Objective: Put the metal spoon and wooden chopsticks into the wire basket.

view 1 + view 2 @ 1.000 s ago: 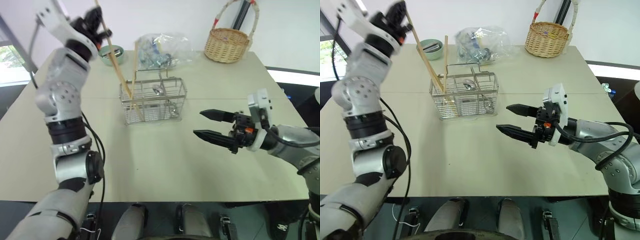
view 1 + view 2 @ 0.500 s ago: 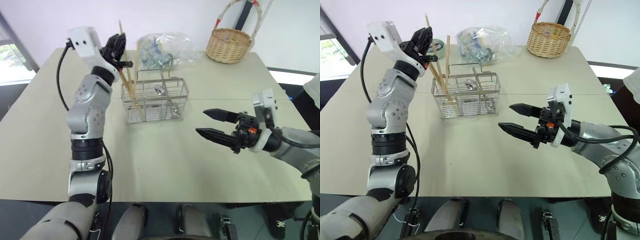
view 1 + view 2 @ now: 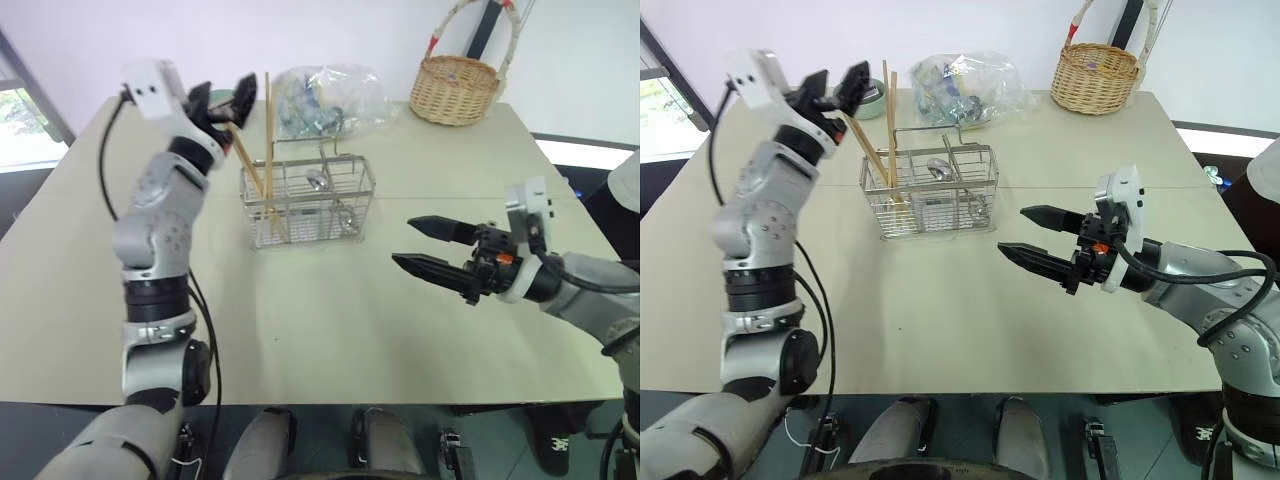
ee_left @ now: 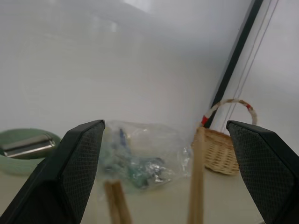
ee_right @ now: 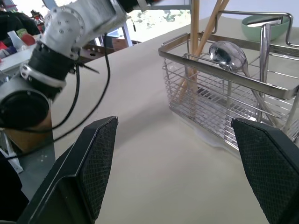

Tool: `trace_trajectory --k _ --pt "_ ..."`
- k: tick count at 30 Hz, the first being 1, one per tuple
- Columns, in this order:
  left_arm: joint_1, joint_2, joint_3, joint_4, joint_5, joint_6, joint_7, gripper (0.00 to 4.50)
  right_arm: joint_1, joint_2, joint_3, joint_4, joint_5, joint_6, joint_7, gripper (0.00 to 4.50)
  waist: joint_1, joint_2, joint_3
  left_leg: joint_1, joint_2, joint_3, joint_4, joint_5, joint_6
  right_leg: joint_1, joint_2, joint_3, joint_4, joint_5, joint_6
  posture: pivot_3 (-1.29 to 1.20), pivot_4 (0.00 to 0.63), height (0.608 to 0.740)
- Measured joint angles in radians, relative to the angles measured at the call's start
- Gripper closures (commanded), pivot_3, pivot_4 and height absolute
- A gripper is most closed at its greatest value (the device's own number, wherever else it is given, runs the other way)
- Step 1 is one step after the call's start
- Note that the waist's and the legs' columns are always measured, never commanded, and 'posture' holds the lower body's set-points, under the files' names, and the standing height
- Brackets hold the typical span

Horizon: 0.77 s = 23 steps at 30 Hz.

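Observation:
The wire basket (image 3: 300, 226) stands on the tan table, past its middle. The wooden chopsticks (image 3: 267, 125) stand in its left compartment, two upright and the rest leaning left. The metal spoon (image 3: 318, 180) stands bowl-up in a middle compartment, also clear in the right wrist view (image 5: 229, 57). My left gripper (image 3: 222, 95) hangs open above the basket's left end. The chopstick tops (image 4: 196, 179) rise just ahead of its fingers, and it grips nothing. My right gripper (image 3: 403, 243) is open and empty, held level to the right of the basket and pointing left.
A round wicker basket (image 3: 457, 90) with a tall handle sits at the table's far right corner. A clear plastic bag (image 3: 325, 98) of items lies behind the wire basket, and a green bowl (image 4: 21, 149) sits to its left. Bare tabletop lies in front.
My left gripper opened and let go of the chopstick, which now stands in the wire basket beside the others. The left hand sank a little. The right arm kept still.

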Motion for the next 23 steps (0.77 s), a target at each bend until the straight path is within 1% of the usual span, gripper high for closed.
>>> trace_trajectory --k 4,6,8,9,10,11,13,16,21,23 --pt "-0.004 0.192 0.011 0.006 -0.008 0.05 -0.136 0.12 -0.029 -0.008 0.019 0.065 -0.061 -0.026 0.043 0.47 0.0 0.001 0.0 0.0 0.0 0.0 -0.002 0.0 0.0 -0.001 0.0 0.0 0.0 0.0 0.0 0.0 0.15 0.693" --pt "0.017 0.306 0.012 0.002 -0.029 0.09 -0.241 0.12 -0.048 -0.018 0.033 0.101 -0.096 -0.045 0.074 0.47 0.0 0.003 0.001 0.0 0.0 0.0 -0.002 0.0 0.0 -0.001 0.0 0.0 0.0 0.0 0.0 0.0 0.15 0.693" --pt "0.081 0.421 0.018 -0.015 -0.045 0.114 -0.356 0.12 -0.06 -0.035 0.041 0.136 -0.141 -0.074 0.109 0.47 -0.003 0.005 0.002 0.0 0.0 0.001 -0.003 0.0 0.0 -0.001 0.0 0.001 -0.001 0.0 0.0 0.0 0.15 0.693" --pt "0.138 0.485 0.021 -0.035 -0.047 0.116 -0.425 0.12 -0.064 -0.049 0.047 0.162 -0.17 -0.094 0.132 0.47 -0.007 0.005 0.002 0.0 0.0 0.001 -0.004 0.0 0.0 -0.002 -0.001 0.001 -0.001 0.0 0.0 0.0 0.15 0.693" --pt "0.184 0.527 0.024 -0.048 -0.049 0.123 -0.477 0.12 -0.067 -0.063 0.049 0.189 -0.196 -0.109 0.15 0.47 -0.008 0.006 0.002 0.0 0.0 0.001 -0.004 0.0 0.0 -0.002 -0.001 0.001 -0.001 0.0 -0.001 0.0 0.15 0.693" --pt "0.209 0.548 0.027 -0.052 -0.051 0.129 -0.509 0.12 -0.07 -0.067 0.049 0.207 -0.212 -0.12 0.159 0.47 -0.007 0.006 0.002 0.0 0.0 0.0 -0.004 0.0 0.0 -0.002 -0.001 0.001 -0.001 0.0 -0.001 0.0 0.15 0.693" --pt "0.313 0.62 0.05 -0.094 -0.067 0.132 -0.608 0.12 -0.1 -0.071 0.06 0.258 -0.253 -0.15 0.189 0.47 -0.007 0.007 0.003 0.0 0.001 0.0 -0.005 0.0 0.0 -0.002 -0.001 0.001 -0.002 -0.001 -0.003 0.0 0.15 0.693" --pt "0.444 0.702 0.106 -0.152 -0.07 0.131 -0.712 0.12 -0.133 -0.075 0.062 0.305 -0.291 -0.185 0.223 0.47 -0.008 0.009 0.005 0.0 0.001 0.0 -0.006 0.0 0.0 -0.002 -0.001 0.001 -0.002 -0.002 -0.005 0.0 0.15 0.693" --pt "0.537 0.748 0.2 -0.237 -0.083 0.161 -0.748 0.12 -0.157 -0.068 0.065 0.31 -0.311 -0.205 0.255 0.47 0.0 0.011 0.005 0.0 0.001 0.0 -0.007 0.0 0.0 -0.003 -0.001 0.001 -0.003 -0.002 -0.005 0.0 0.15 0.693" --pt "0.568 0.752 0.232 -0.279 -0.091 0.176 -0.754 0.12 -0.158 -0.06 0.066 0.3 -0.307 -0.201 0.257 0.47 0.0 0.011 0.005 0.001 0.001 0.001 -0.008 0.0 0.0 -0.003 -0.001 0.001 -0.003 -0.002 -0.005 0.0 0.15 0.693"
